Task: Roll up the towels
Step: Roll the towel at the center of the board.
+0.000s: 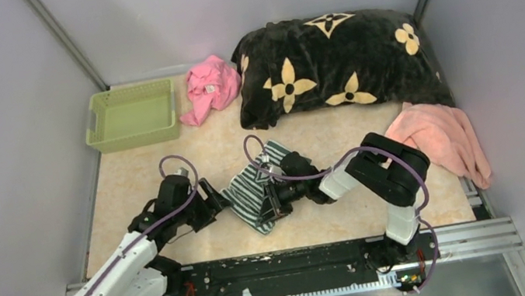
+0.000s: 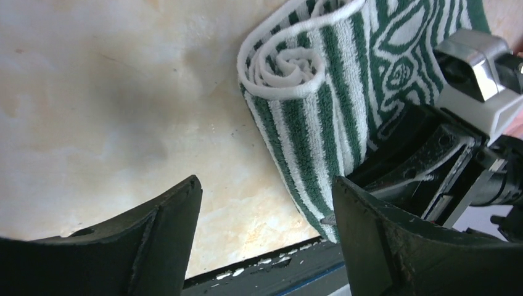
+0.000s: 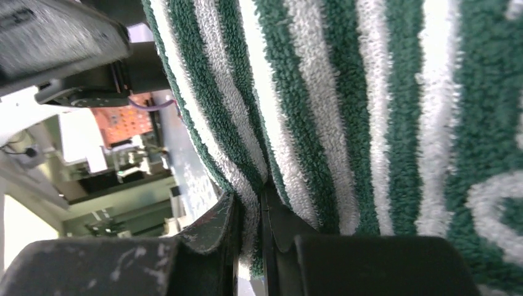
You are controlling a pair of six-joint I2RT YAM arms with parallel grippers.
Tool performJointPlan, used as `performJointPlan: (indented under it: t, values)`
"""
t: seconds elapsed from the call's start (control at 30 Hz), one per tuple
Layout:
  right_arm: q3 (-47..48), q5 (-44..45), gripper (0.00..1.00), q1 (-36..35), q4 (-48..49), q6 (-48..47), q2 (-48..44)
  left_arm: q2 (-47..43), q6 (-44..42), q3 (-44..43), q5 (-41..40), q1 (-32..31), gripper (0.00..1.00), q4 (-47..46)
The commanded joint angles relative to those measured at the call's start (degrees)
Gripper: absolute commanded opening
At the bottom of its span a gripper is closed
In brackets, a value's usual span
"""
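The green striped towel (image 1: 252, 191) lies at the table's near middle, partly rolled; its spiral rolled end shows in the left wrist view (image 2: 290, 65). My right gripper (image 1: 270, 202) is shut on a fold of this towel (image 3: 296, 111) at its near edge, cloth pinched between the jaws (image 3: 250, 216). My left gripper (image 1: 214, 202) is open and empty just left of the towel, jaws spread above the bare table (image 2: 265, 203), towel (image 2: 308, 148) by the right finger. The salmon-pink towel (image 1: 442, 138) lies crumpled at the right.
A green basket (image 1: 131, 116) stands at the back left. A bright pink cloth (image 1: 209, 87) lies beside it. The black blanket with tan flowers (image 1: 337, 64) fills the back right. The table's black front rail (image 1: 285, 266) runs near the towel.
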State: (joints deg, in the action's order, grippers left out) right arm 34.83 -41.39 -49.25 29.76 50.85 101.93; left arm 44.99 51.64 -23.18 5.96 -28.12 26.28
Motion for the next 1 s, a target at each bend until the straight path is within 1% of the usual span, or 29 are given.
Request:
performJointPlan:
  t: [0.0,0.07,0.13,0.23,0.33,0.43,0.5,0.57,0.63,0.67,0.7,0.8,0.97]
  values:
    - [-2.01,-4.42,0.05,1.68,8.90,6.57,2.95,3.58,-0.40,1.46,6.47,0.26,0.82,-9.33]
    - [-2.35,-4.05,0.06,2.14,8.82,6.82,3.20,6.24,-0.85,1.03,6.64,0.26,0.80,-11.14]
    - [-2.11,-3.22,0.09,2.26,7.24,6.14,2.59,9.16,-0.97,0.67,6.38,0.26,0.74,-12.86]
    - [-0.58,-0.04,0.14,2.23,-0.41,1.79,-0.20,13.85,-0.73,0.08,5.65,0.19,0.69,-14.50]
    - [0.76,3.34,0.26,2.15,-7.99,-2.76,-5.27,17.84,-0.06,-0.55,4.62,0.26,0.59,-15.00]
    - [2.85,9.35,0.38,1.07,-17.72,-8.23,-12.28,20.17,0.53,-0.63,3.89,0.24,0.56,-15.48]
    - [5.37,15.67,0.44,-0.97,-25.75,-12.56,-16.73,20.92,0.88,-0.72,3.45,0.25,0.56,-15.41]
    - [8.54,24.84,0.48,-4.11,-33.90,-16.64,-20.64,21.21,1.33,-0.79,2.98,0.22,0.56,-15.07]
    - [11.28,34.35,0.49,-8.06,-40.55,-20.62,-23.72,21.29,1.76,-1.11,2.55,0.24,0.57,-14.46]
    - [12.32,38.54,0.49,-10.12,-42.39,-21.97,-24.77,21.22,1.89,-1.14,2.41,0.25,0.57,-14.26]
    - [13.41,43.48,0.49,-12.14,-43.77,-23.45,-25.46,21.19,2.00,-1.24,2.24,0.23,0.57,-14.13]
    - [16.56,53.48,0.49,-19.08,-46.35,-27.59,-25.04,21.18,2.52,-1.36,2.04,0.25,0.57,-13.89]
    - [22.11,66.86,0.49,-29.88,-47.09,-32.73,-18.65,21.62,2.81,-1.60,2.23,0.23,0.58,-13.75]
